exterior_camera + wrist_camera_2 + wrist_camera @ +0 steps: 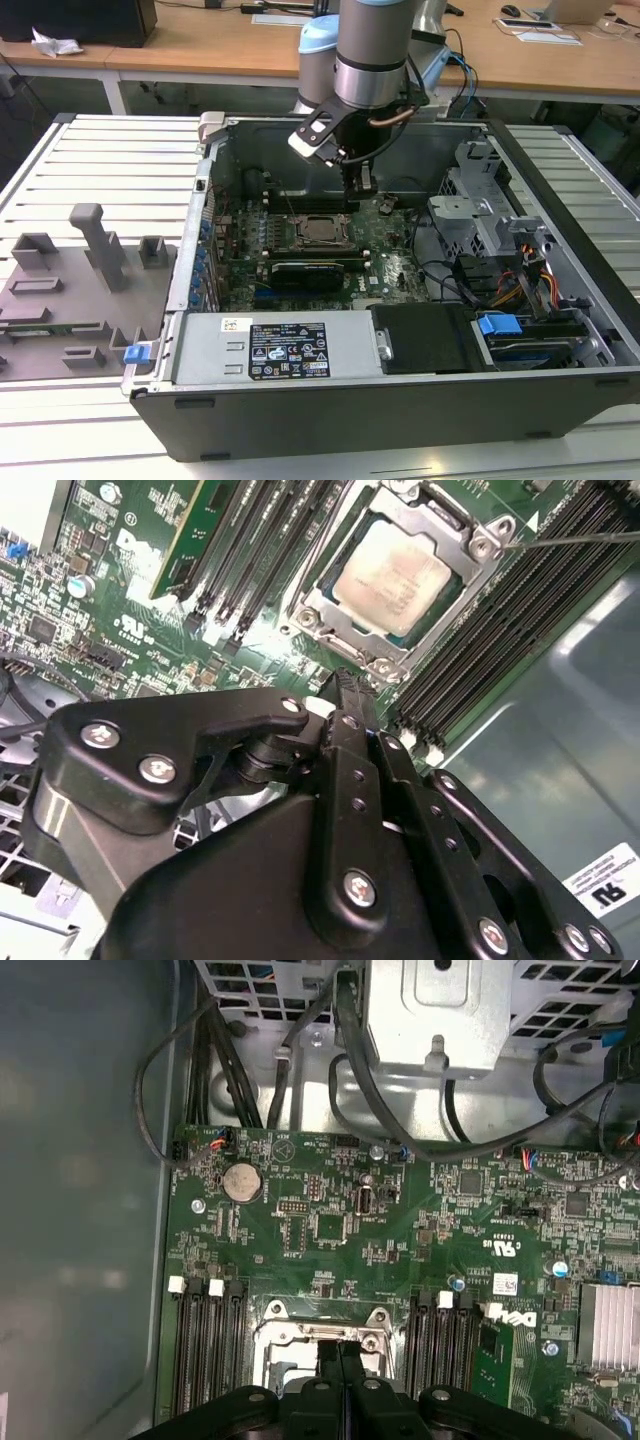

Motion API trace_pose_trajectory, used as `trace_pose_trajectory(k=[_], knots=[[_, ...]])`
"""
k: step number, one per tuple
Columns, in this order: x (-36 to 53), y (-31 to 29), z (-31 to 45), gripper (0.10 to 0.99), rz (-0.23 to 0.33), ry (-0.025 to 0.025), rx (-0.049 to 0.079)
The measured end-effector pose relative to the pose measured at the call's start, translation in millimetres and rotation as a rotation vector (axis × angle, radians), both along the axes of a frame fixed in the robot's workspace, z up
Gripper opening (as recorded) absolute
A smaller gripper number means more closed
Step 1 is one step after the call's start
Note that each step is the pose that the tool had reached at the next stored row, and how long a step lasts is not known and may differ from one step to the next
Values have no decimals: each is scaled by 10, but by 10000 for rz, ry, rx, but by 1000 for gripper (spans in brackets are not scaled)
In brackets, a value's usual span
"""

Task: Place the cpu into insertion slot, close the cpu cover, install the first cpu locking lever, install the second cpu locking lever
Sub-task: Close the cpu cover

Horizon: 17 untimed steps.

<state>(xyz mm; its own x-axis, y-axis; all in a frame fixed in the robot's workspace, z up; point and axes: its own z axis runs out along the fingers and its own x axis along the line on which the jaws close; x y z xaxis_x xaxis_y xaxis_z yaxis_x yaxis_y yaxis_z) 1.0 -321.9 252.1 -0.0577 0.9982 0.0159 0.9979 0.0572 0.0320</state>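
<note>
An open computer case (400, 400) lies on a ribbed metal desk (100, 160), and the arm reaches down into it from above. The hand (357, 185) hangs over the green motherboard (330, 1260), just beside the far edge of the insertion slot (300, 235) and not touching anything that can be made out.

In both wrist views the two black fingers (352, 1360) are pressed together with only a thin seam between them, and nothing is pinched there. In the second wrist view the hand (345, 685) tapers to a narrow tip close to one corner of the socket.

The cpu (405, 575) lies flat in the slot, its pale silvery top facing up. The cpu cover (465, 525) is down around it — the chip shows through the square window of the frame. A thin metal rod (580, 538) runs away from one corner of the cover; it is probably a locking lever, though whether it is latched cannot be told from here.

Banks of long black memory slots (205, 1350) flank the socket on both sides. A round coin battery (242, 1182) sits on the board well apart from the socket, and a long black card (305, 272) lies just beside the socket on its near side in the exterior view. On the desk at the exterior view's left stands a grey fixture tray (70, 290).
</note>
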Motion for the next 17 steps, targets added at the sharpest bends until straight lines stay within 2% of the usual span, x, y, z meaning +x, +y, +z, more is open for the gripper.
trace_pose_trajectory(k=[4, 9, 17], knots=[[-52, 0, -12, 106, 0, 0, 1], [-133, 0, -98, 106, 1, 0, 1], [-211, 0, -126, 106, 1, 0, 0]])
